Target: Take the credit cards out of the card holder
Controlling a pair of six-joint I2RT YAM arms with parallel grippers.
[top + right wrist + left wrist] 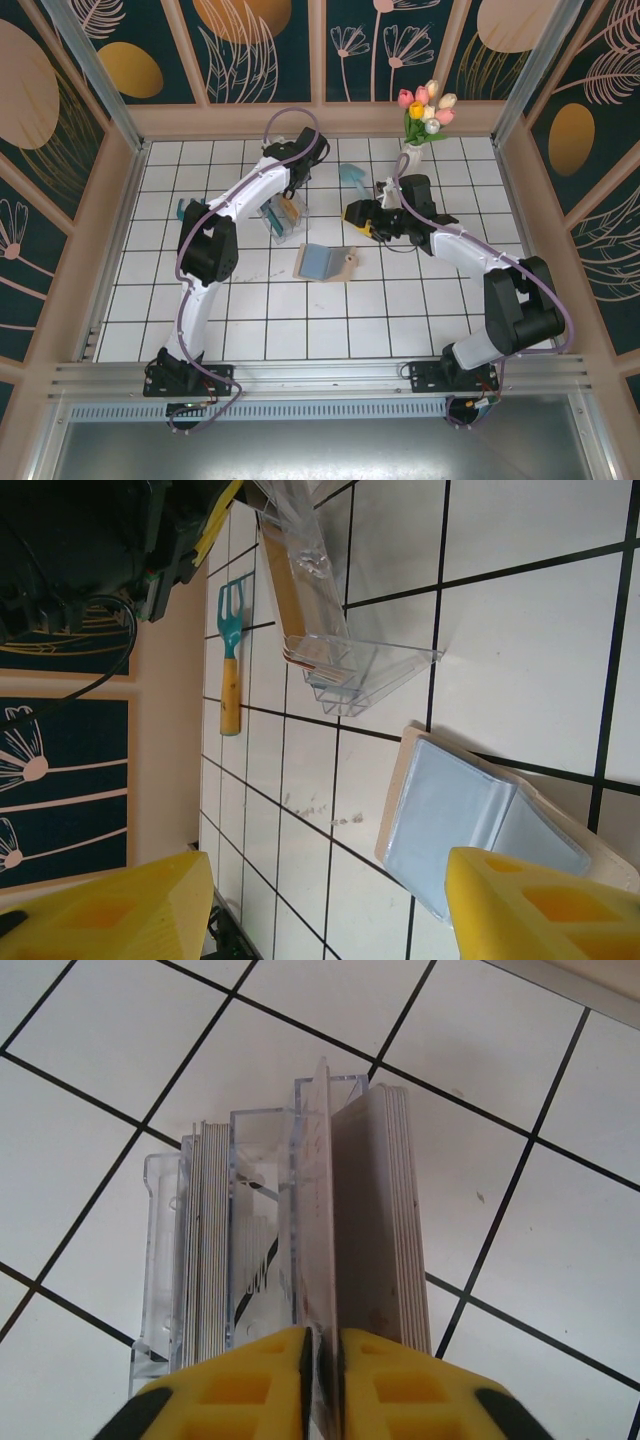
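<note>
- Left claw (322,1360): yellow fingers stand narrowly apart around the edge of a thin plastic card (318,1210) upright in the clear acrylic slotted rack (160,1260). I cannot tell if it is grasping or released.
- Right claw (328,865): released wide and empty, above the open tan folding card holder (450,820), blue-grey inside, lying near the middle of the white tiled table (520,630).
</note>
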